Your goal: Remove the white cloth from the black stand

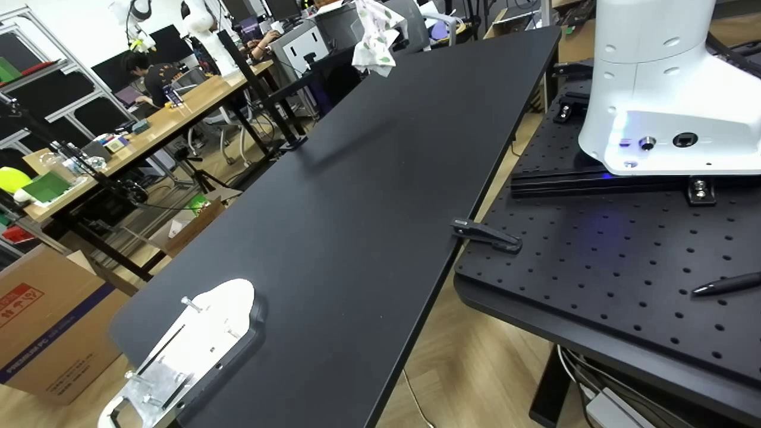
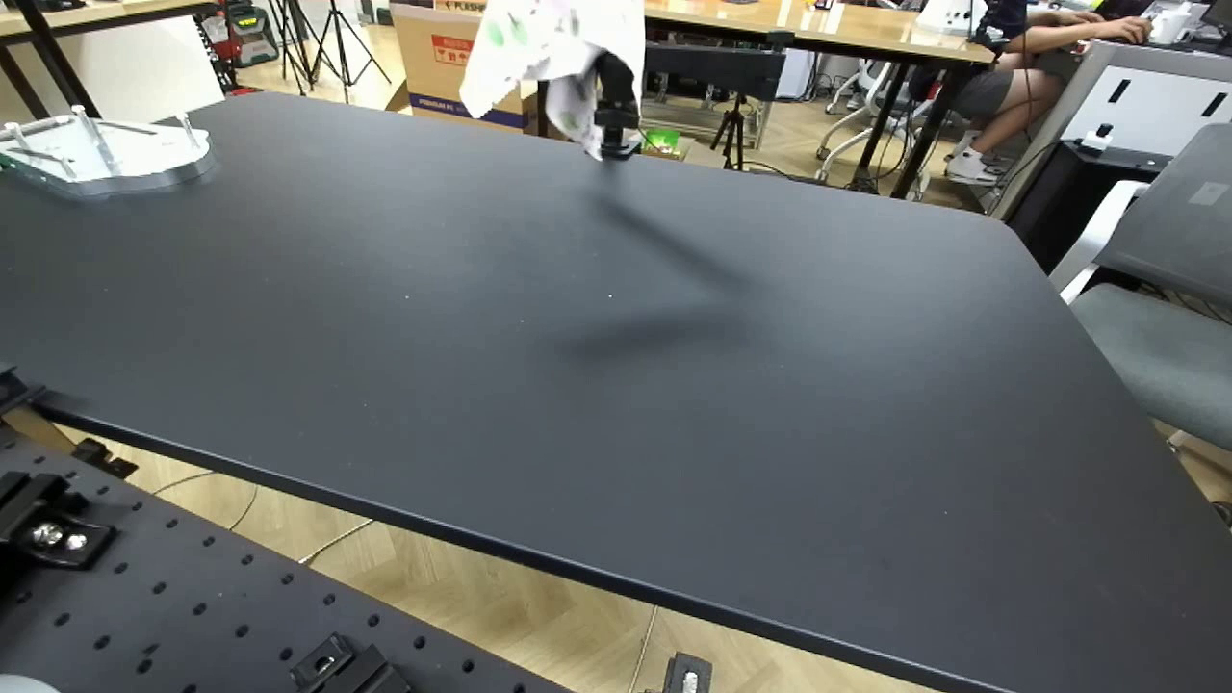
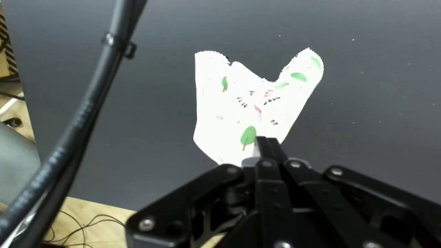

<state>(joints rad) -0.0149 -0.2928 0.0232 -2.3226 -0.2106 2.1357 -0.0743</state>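
The white cloth (image 1: 378, 35) with green leaf prints hangs in the air over the black table, its top cut off by the frame. It also shows in an exterior view (image 2: 558, 53), where it overlaps the stand's post. The black stand (image 1: 255, 89) is fixed at the table's far edge, with a side bar (image 2: 714, 69); it is out of the wrist view. In the wrist view my gripper (image 3: 268, 140) has its fingers together on the cloth (image 3: 248, 103), which spreads out beyond the tips. The gripper does not show in either exterior view.
A metal plate with upright bolts (image 1: 220, 321) lies at one end of the black table (image 1: 368, 238); it also shows in an exterior view (image 2: 106, 149). The robot base (image 1: 660, 89) stands on a perforated board. A grey chair (image 2: 1165, 279) stands beside the table. A cable (image 3: 86, 113) crosses the wrist view.
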